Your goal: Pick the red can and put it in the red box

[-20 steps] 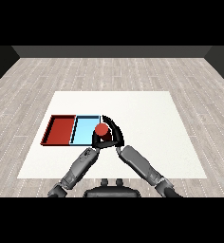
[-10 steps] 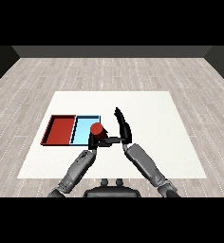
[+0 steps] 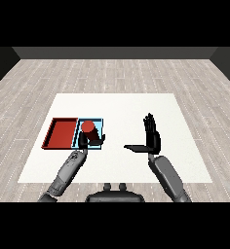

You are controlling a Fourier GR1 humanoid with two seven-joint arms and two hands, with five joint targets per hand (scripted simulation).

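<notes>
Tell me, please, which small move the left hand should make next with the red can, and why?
Probably carry it a little further to the left. The left hand curls round the red can, which now sits over the light blue tray, while the red tray lies just beside it on the left. The right hand is open and away.

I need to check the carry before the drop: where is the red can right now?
In the head view the red can is left of centre, held in the left hand over the light blue tray, just right of the red tray.
</notes>
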